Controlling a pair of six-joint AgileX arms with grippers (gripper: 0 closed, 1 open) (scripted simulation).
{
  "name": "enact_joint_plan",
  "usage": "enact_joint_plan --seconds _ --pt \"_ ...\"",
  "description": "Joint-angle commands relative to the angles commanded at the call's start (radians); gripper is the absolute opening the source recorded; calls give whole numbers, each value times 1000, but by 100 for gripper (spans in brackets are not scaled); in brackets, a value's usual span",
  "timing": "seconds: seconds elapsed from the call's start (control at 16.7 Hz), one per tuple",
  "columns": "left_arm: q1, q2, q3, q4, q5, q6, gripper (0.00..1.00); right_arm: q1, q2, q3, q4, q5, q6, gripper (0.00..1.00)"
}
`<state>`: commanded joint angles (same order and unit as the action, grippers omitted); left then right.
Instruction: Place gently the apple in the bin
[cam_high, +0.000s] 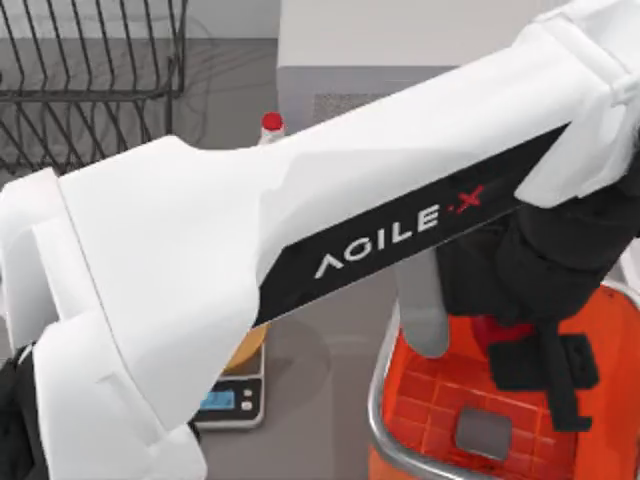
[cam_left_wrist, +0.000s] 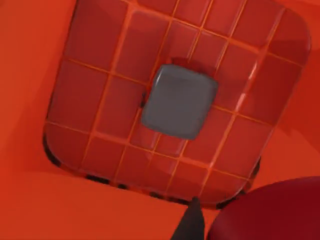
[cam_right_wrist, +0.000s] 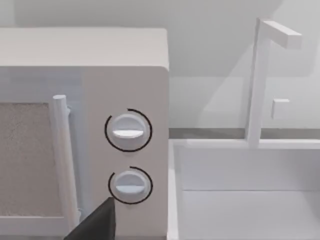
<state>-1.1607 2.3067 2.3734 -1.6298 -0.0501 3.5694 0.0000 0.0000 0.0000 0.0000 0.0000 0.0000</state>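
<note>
- Apple, small rounded plain red fruit (cam_left_wrist: 270, 212): sits at the edge of the left wrist view, right beside a dark fingertip (cam_left_wrist: 192, 225), with the bin floor beneath it. In the top view a patch of red shows under the black wrist, above the bin's interior.
- Left gripper (cam_high: 525, 345): reached across the table to hang over the bin; judged to be clamped around the apple, since the fruit sits against the finger and above the floor, not on it.
- Bin, large square orange-red plastic tub with grey metal rim (cam_high: 378, 420): at the lower right of the top view. Grid-patterned floor with a grey square centre (cam_left_wrist: 179, 101) lies straight below the wrist camera.
- Key relation: apple is already inside the bin's outline, floor directly under it, walls on all sides. The drop is vertical; no sideways travel looks needed. A round fruit has no long axis to mind.
- Judgement: lowering further before release would suit "gently".
- Right gripper: parked away from the bin; one dark fingertip (cam_right_wrist: 95, 222) shows before a white microwave with two round dials (cam_right_wrist: 128, 131). Cannot tell how its fingers stand.
- Room: wire dish rack (cam_high: 90, 70) at upper left, small kitchen scale (cam_high: 232, 395) near the centre, red-capped bottle (cam_high: 271, 124) behind the arm.
</note>
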Motion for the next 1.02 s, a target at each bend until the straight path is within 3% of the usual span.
enact_joint_plan --seconds 0.42,1.02 --pt "8 -10 -19 14 -10 -3 0 0 0 0 0 0 0 100" --pt "2 -52 -366 316 -1 15 0 0 0 0 0 0 0 100"
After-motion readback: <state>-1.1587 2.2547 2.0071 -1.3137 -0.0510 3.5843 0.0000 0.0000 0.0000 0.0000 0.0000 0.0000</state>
